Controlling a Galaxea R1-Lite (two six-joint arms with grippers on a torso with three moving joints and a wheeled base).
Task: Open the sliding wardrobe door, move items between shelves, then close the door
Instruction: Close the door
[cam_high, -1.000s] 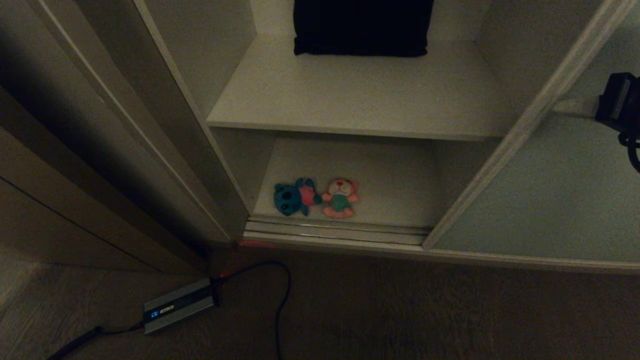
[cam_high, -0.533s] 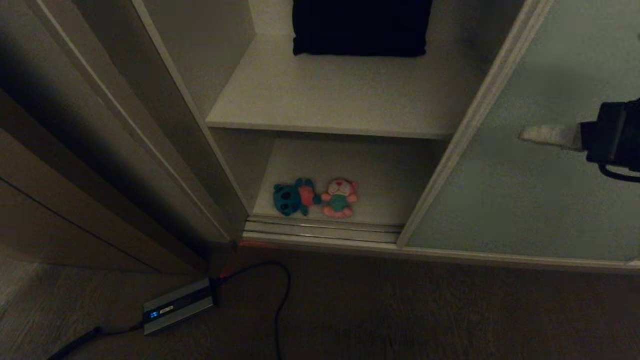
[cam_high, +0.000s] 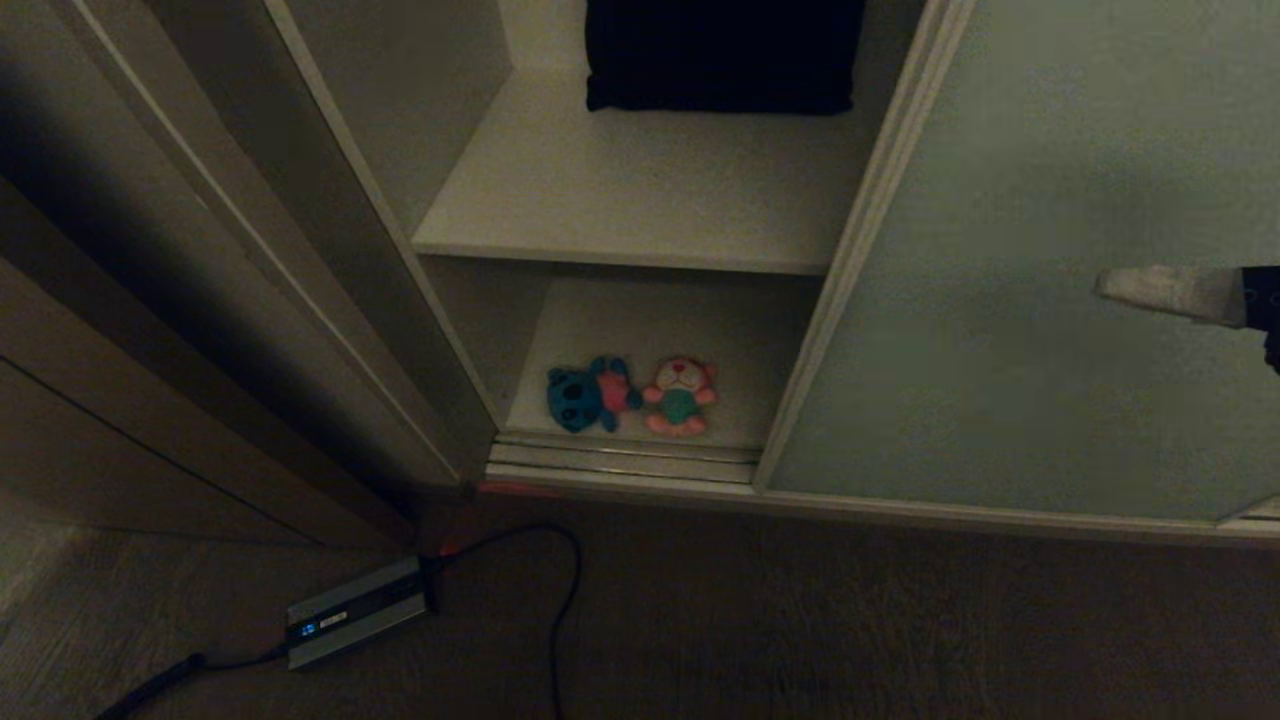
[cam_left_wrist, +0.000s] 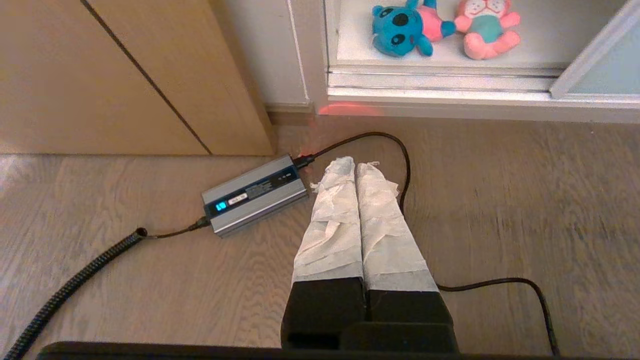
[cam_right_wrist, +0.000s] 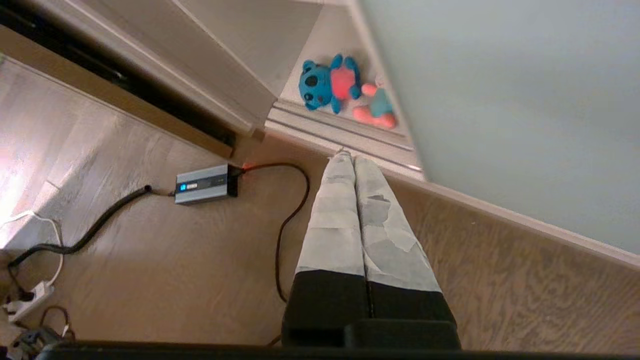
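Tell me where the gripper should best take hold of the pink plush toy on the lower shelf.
Probably across the teal torso of the pink plush toy, coming from the front opening, above the door track. It lies flat, face up, and the blue toy touches its arm, so the torso seems the freest part.

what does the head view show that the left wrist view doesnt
Only the head view shows the black cushion on the upper shelf, and the right claw in front of the sliding wardrobe door.

Only the left wrist view shows the left claw, shut, low over the wooden floor.

Both show the blue plush toy, the pink plush toy beside it on the lower shelf, and the grey power adapter with its cable.
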